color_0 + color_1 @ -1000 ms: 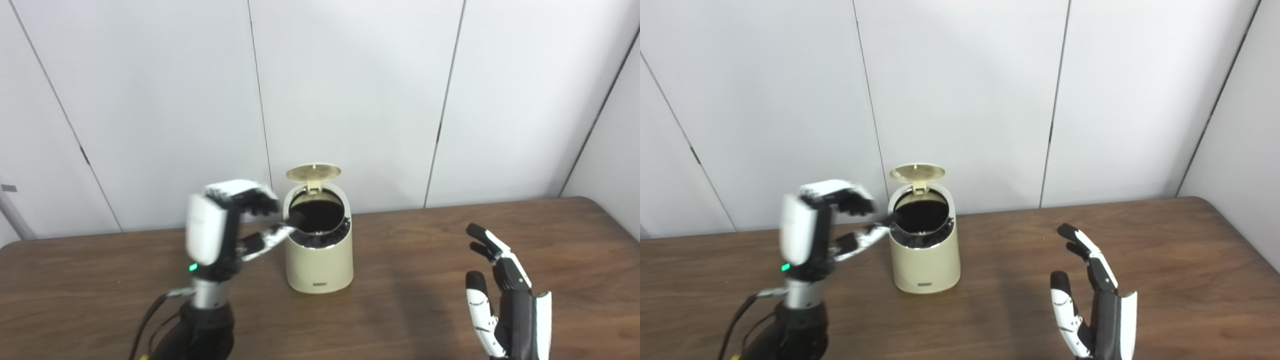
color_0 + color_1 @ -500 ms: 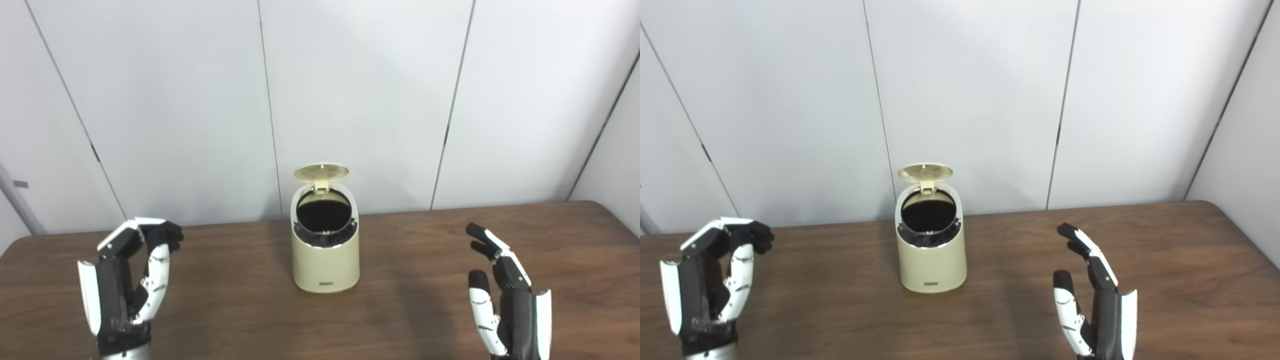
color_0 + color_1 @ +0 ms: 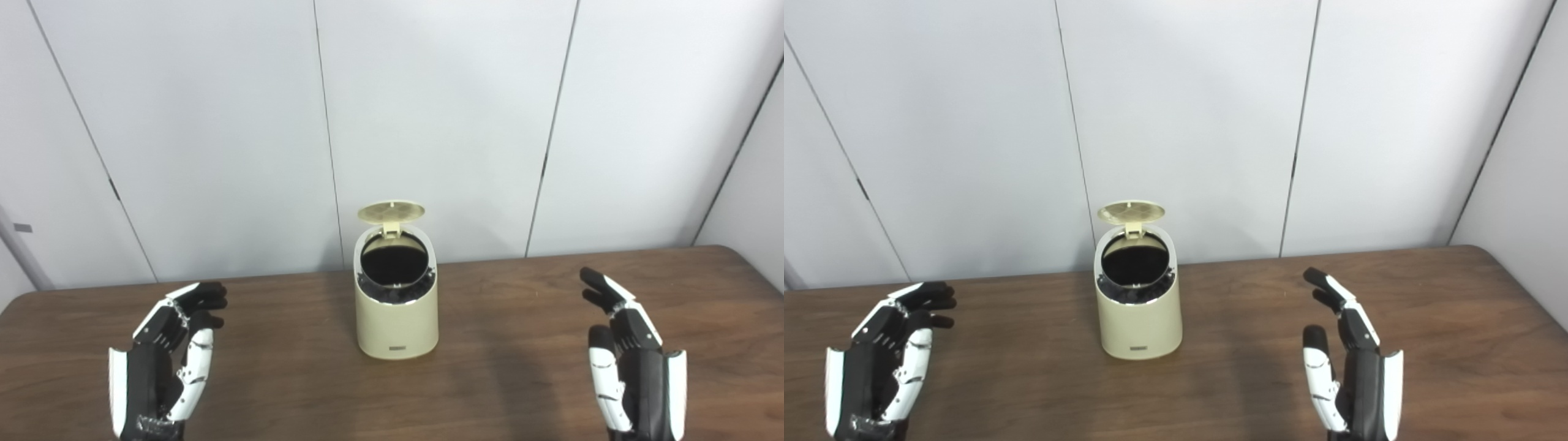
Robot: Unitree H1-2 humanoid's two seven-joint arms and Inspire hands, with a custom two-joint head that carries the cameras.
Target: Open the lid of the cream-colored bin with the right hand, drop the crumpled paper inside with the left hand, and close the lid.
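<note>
Cream-colored bin (image 3: 397,309) is standing mid-frame with its lid (image 3: 391,212) up, while we are holding our left hand (image 3: 164,361) and right hand (image 3: 634,367) empty with fingers curled at the lower corners, judging lid-closing next, paper unseen.

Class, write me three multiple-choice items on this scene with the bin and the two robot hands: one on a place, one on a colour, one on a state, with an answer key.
1. Where does the bin stand on the table?
A. between the hands
B. at the right edge
C. behind the left hand

2. What colour is the bin?
A. blue
B. cream
C. red

3. How is the lid?
A. shut
B. lying on the table
C. raised open

Key: 1 A, the left hand and right hand flank it; 2 B, its body is cream; 3 C, the lid stands up behind the dark opening.
</note>
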